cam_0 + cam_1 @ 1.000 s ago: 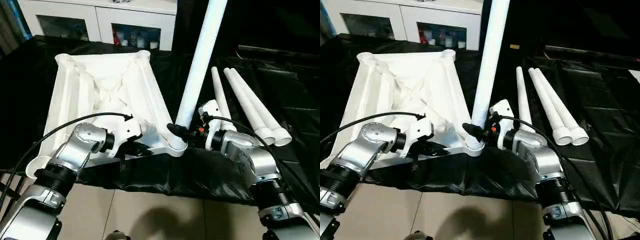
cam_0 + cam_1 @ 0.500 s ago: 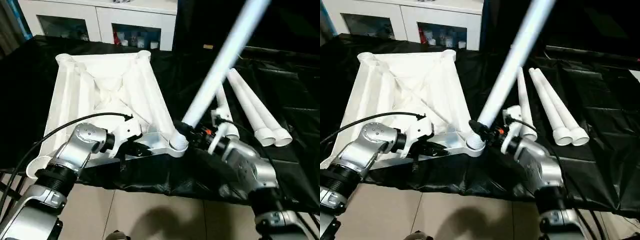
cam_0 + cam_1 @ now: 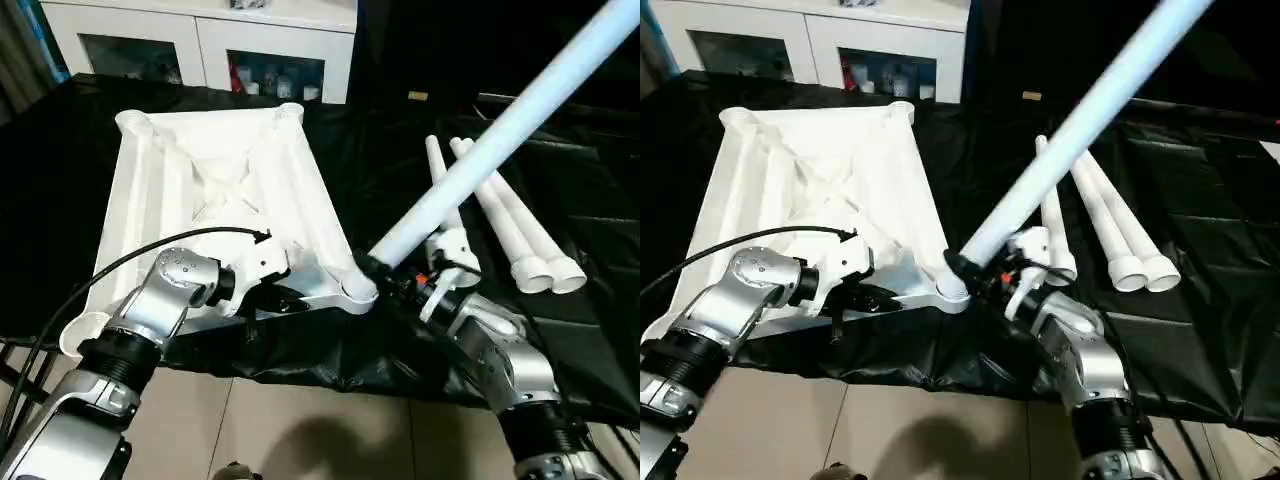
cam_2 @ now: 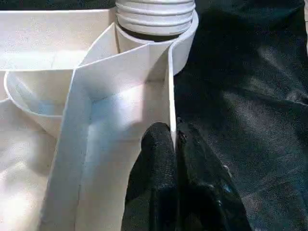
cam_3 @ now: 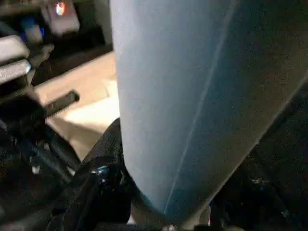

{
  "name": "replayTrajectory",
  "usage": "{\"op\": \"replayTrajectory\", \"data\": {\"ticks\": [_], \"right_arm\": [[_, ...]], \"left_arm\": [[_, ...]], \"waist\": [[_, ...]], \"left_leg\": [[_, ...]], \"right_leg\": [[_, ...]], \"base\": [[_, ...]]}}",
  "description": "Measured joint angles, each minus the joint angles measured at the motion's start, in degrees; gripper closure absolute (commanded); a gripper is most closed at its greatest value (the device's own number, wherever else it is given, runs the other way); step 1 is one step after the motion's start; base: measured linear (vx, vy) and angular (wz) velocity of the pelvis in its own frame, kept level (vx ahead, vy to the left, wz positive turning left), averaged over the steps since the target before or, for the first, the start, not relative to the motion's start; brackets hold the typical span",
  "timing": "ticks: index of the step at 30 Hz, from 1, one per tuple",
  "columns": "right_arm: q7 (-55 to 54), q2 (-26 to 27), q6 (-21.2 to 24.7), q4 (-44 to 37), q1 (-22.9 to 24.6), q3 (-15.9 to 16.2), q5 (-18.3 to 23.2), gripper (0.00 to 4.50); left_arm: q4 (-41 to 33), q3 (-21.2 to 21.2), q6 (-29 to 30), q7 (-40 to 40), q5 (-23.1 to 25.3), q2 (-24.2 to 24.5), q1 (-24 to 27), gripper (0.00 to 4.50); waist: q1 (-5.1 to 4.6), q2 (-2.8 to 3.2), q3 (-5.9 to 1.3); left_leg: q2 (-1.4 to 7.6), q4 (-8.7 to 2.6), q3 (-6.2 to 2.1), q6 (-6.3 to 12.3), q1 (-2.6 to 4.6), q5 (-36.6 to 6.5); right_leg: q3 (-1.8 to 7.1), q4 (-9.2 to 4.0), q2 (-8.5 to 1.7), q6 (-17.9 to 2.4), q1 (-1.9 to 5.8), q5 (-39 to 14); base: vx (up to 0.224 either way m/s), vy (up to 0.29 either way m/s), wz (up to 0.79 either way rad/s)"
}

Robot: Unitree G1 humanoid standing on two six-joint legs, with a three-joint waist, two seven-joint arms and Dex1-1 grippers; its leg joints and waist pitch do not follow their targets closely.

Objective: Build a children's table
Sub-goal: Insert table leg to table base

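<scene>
Tipped from upright to slanting away rightward: leg point(image 3: 480, 160), base at tabletop's near socket point(image 3: 357, 290), clamped by right gripper point(image 3: 385, 272). Left gripper point(image 4: 174, 144) pinched on tabletop point(image 3: 200, 180) rim.

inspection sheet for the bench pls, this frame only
Surface: black sheet over the bench.
Job's things: tabletop upside down, ribs up; one leg tilted at the near corner socket; three spare legs lying to the right.
Clutter: nothing seen.
Claws: left claw shut on the tabletop's edge rib; right claw shut on the leg's base.
Cables: black cable looping over the left forearm.
Surroundings: white cabinet behind, tile floor below.
</scene>
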Motion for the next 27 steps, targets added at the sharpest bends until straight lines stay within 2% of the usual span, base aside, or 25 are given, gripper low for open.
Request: {"op": "replayTrajectory", "data": {"ticks": [3, 7, 10, 17, 27], "right_arm": [[0.39, -1.74, 0.27, -0.71, -1.41, 2.54, -2.55, 2.61], [0.54, -1.98, 0.35, -0.72, -1.8, 3.21, -3.59, 2.61], [1.82, -2.48, 0.36, 1.06, -3.9, 4.39, -4.83, 2.61], [6.18, -3.25, -0.06, 5.5, -7.98, 6.3, -6.36, 2.61], [17.36, -7.17, 1.34, 3.9, -8.25, 7.95, -5.53, 2.61]], "left_arm": [[0.19, 0.0, -0.16, -0.05, 0.0, -0.13, 0.0, 4.5], [0.46, 0.01, -0.28, -0.09, 0.01, -0.2, 0.0, 4.5], [0.62, 0.05, -0.3, -0.29, 0.01, -0.04, 0.0, 4.5], [1.06, -0.01, -0.64, -1.68, 0.05, 0.68, -0.09, 4.5], [1.05, -1.11, -2.5, -7.5, 0.04, 1.93, -0.97, 4.5]], "waist": [[-0.13, -0.02, -0.05], [-0.21, -0.05, -0.17], [-0.34, -0.18, -0.25], [-1.37, -0.55, -0.5], [-0.85, -0.96, -0.24]], "left_leg": [[0.0, 0.0, 0.0, 0.0, 0.0, 0.0], [0.0, -0.03, 0.01, 0.0, 0.02, 0.0], [0.0, -0.04, 0.0, 0.0, 0.03, 0.0], [0.01, -0.06, 0.0, -0.01, 0.05, 0.0], [0.01, -0.26, 0.03, 0.1, -0.02, -0.07]], "right_leg": [[0.01, -0.04, 0.0, 0.05, 0.01, 0.03], [0.01, -0.04, 0.0, 0.05, 0.01, 0.03], [0.01, -0.04, 0.0, 0.11, 0.01, 0.07], [0.0, -0.08, 0.0, 0.11, 0.02, 0.12], [-0.04, -0.51, 0.0, 0.11, 0.05, 0.07]], "base": [[0.0, 0.0, 0.0], [0.0, 0.0, 0.0], [0.0, 0.0, 0.0], [0.0, 0.0, 0.0], [0.0, 0.0, 0.0]]}}
